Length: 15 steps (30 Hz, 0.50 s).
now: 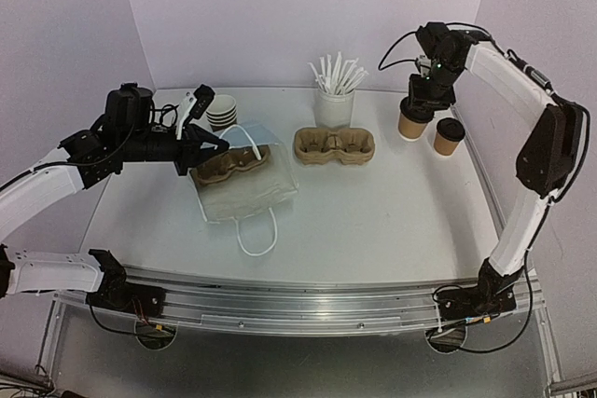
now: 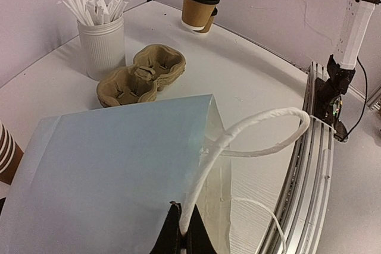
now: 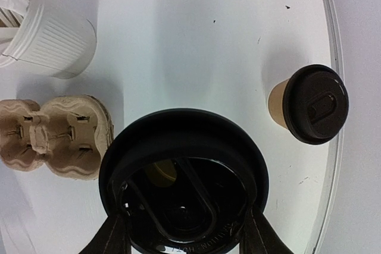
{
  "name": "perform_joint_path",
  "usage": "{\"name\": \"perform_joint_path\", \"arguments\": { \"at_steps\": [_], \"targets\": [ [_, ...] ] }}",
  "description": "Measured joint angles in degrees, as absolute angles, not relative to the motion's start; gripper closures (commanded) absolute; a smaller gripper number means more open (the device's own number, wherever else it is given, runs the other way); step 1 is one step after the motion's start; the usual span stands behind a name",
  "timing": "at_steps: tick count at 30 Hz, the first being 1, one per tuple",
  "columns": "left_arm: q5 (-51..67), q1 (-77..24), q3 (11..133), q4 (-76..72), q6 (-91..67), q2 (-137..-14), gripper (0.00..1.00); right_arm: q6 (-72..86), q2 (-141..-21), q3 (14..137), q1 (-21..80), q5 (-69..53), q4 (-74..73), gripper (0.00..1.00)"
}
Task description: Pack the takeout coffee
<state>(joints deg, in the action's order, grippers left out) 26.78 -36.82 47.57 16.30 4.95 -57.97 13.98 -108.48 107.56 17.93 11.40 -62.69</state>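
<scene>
Black plastic first: the right gripper (image 1: 417, 102) is over at the far right of the table with its fingers (image 3: 112, 237) pressed against both sides of a black lid (image 3: 184, 147), so it looks like a grip. That lid is on top of a brown cup (image 1: 411, 126). Just beside it stands a second cup (image 3: 309, 104), already lidded. The pulp carrier (image 1: 334, 144) is mid-table, right in front of the white cup of sticks (image 1: 334, 104), both slots empty. The left gripper (image 2: 180, 233) is pinched shut on the handle (image 2: 250, 138) of the white paper bag (image 1: 250, 191). Another carrier (image 1: 229, 163) shows at the bag's mouth, can't tell if it's inside. A stack of cups (image 1: 222, 112) stands behind.
</scene>
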Motion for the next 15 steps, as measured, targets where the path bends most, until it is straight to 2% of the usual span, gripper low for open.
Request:
{"name": "perform_joint_path", "arguments": {
  "at_steps": [8,15],
  "targets": [
    [25.1,-36.8,47.6,16.0,2.5,-58.5,1.00,16.3,-102.2,102.4,20.7,10.7,-62.8,0.62],
    [22.4,-36.8,47.6,15.4,-1.3,-58.5,1.00,18.5,-87.0,97.0,42.5,8.9,-58.3,0.65]
  ]
}}
